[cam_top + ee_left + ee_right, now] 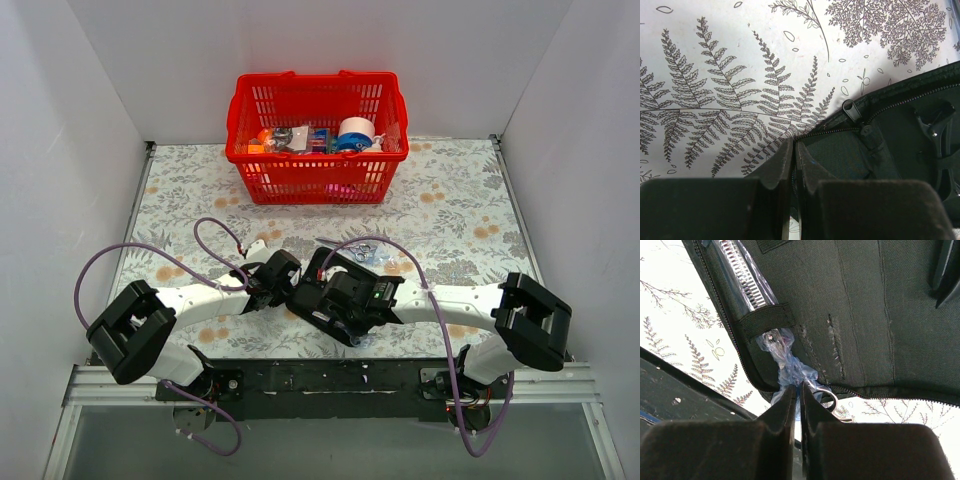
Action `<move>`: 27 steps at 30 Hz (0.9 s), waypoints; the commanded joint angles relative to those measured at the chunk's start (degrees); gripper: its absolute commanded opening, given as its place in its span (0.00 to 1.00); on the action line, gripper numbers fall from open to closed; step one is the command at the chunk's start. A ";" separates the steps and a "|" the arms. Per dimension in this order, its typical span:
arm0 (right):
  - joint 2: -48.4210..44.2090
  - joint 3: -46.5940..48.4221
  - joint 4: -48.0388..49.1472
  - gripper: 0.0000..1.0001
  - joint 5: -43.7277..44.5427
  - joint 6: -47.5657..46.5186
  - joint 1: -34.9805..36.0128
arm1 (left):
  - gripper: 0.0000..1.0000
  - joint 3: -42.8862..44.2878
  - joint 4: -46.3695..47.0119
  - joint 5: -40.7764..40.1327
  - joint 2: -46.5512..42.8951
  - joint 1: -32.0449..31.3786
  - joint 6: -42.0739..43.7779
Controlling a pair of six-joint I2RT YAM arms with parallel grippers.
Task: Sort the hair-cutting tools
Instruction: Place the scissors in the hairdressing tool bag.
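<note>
A flat black pouch [318,268] lies open at the table's near middle, under both grippers. My left gripper [794,146] is shut on the pouch's zipper edge [825,132]; it shows in the top view [296,292]. My right gripper [799,386] is shut on the pale blue wrap of a pair of scissors [790,365], whose blades go under an elastic strap [765,320] inside the pouch; a silver finger loop [832,401] sticks out beside the fingers. The scissors' toothed silver blade in a clear sleeve [742,275] sits above that strap. A second pair of scissors [366,252] lies on the table behind the pouch.
A red plastic basket [317,175] holding tape and small items stands at the back middle. A black clip-like part [935,127] lies inside the pouch. White walls close in the floral-patterned table [470,220] on three sides. Purple cables loop over both arms.
</note>
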 commanded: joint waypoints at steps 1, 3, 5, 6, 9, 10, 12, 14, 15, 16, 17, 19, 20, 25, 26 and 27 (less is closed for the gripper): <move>0.61 1.63 7.44 0.08 -0.51 -0.01 -0.09 | 0.00 -2.90 -5.16 9.82 5.01 -2.59 -0.09; 0.00 1.02 8.05 0.05 -0.24 0.16 -0.18 | 0.00 -2.64 -5.07 9.91 5.45 -2.59 -0.18; 0.08 0.92 8.49 0.01 -0.59 0.17 -0.36 | 0.00 -2.55 -4.98 9.99 5.54 -2.59 -0.09; 0.43 0.84 8.85 0.01 -0.77 0.17 -0.36 | 0.00 -2.55 -4.98 10.00 5.54 -2.59 -0.09; 1.57 0.31 10.78 0.01 -2.00 0.43 -0.36 | 0.00 -2.72 -4.98 10.08 5.10 -2.67 -0.18; 1.75 -0.39 12.78 0.01 -2.44 0.43 -0.36 | 0.00 -2.72 -4.98 10.08 4.75 -2.67 -0.09; 2.72 -0.48 14.12 0.01 -2.35 0.52 -0.44 | 0.00 -2.90 -4.98 10.17 4.31 -2.67 -0.09; 3.68 -0.31 16.30 0.01 -2.70 0.34 -0.44 | 0.00 -2.90 -4.98 10.35 4.13 -2.85 -0.01; 4.12 -0.22 17.02 0.01 -2.88 0.17 -0.44 | 0.00 -2.90 -4.98 10.52 4.13 -2.94 -0.01; 4.48 0.04 17.46 0.01 -3.31 0.17 -0.53 | 0.00 -2.90 -4.98 10.52 4.13 -3.03 -0.09; 4.83 0.39 18.85 0.01 -3.49 -0.01 -0.53 | 0.00 -2.81 -4.98 10.61 4.39 -3.29 -0.01; 5.71 0.40 20.36 0.01 -3.76 -0.01 -0.53 | 0.00 -2.72 -4.72 10.87 4.48 -3.81 -0.18; 5.97 0.57 21.06 0.01 -3.93 -0.18 -0.53 | 0.00 -2.64 -4.54 10.96 4.92 -3.99 -0.27; 8.08 1.01 24.84 0.01 -5.60 -0.19 -0.80 | 0.00 -1.67 -4.63 11.05 6.06 -4.87 0.08; 8.43 0.92 25.45 0.01 -5.78 -0.10 -0.71 | 0.00 -1.58 -4.54 11.05 6.15 -4.87 0.08; 8.61 0.66 26.16 0.01 -6.13 -0.10 -0.80 | 0.00 -1.49 -4.63 11.05 6.24 -4.96 0.17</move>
